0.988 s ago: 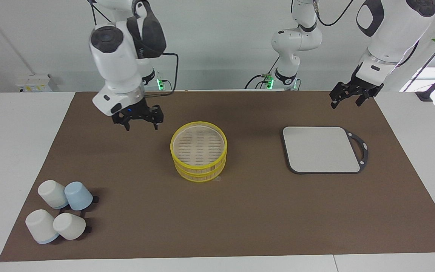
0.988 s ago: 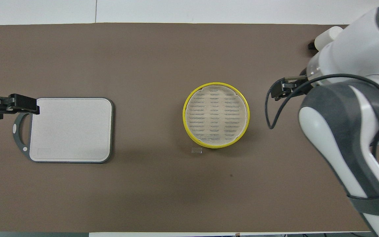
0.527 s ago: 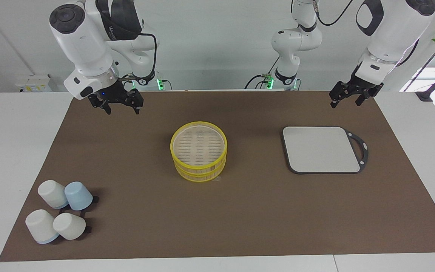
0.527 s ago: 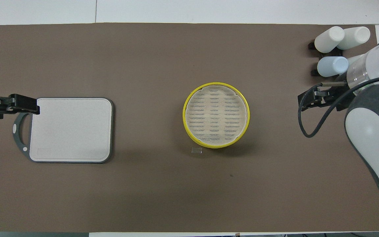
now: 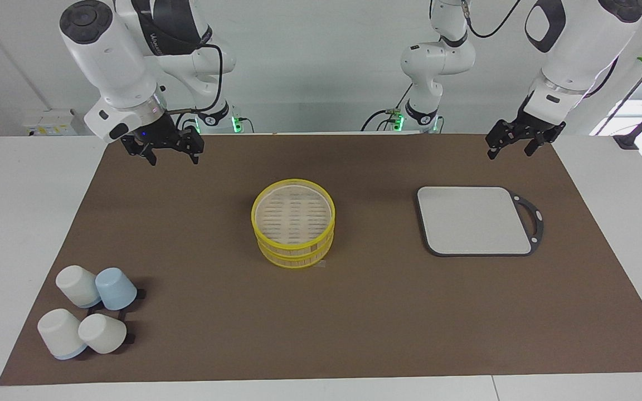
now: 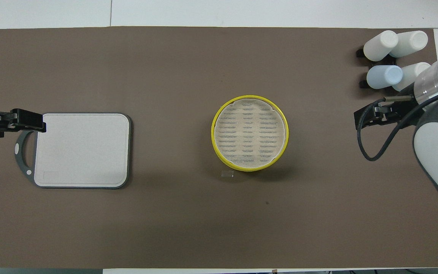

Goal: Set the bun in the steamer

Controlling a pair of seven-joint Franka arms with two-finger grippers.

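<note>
The right gripper (image 5: 168, 153) hangs empty with its fingers spread, over the upper left of the facing view above the brown mat's edge nearest the robots. A second ago it hovered lower and closer to the centre, just beside the steamer (image 5: 293, 223); since then the right arm has drawn up and back toward its own base, and in the overhead view it has slid toward the right edge, uncovering all four upturned cups (image 6: 393, 56) in the upper right corner there.

The left gripper (image 5: 513, 143) waits with its fingers apart and nothing between them, at the upper right of the facing view, above the mat near the grey board (image 5: 474, 220). It has not moved.

The steamer sits at the centre of both views on the table (image 5: 25, 223), its yellow rim closed by a slatted tan top, unchanged over the last second. No bun can be seen anywhere: not on the mat, not on the board, not in either gripper. Whether one lies inside the steamer cannot be told, since the top hides the interior.

The retreat reads as an arm pulling clear after finishing its work at the steamer, or returning to rest. With both grippers empty and no bun in sight, the placing step is probably over.
</note>
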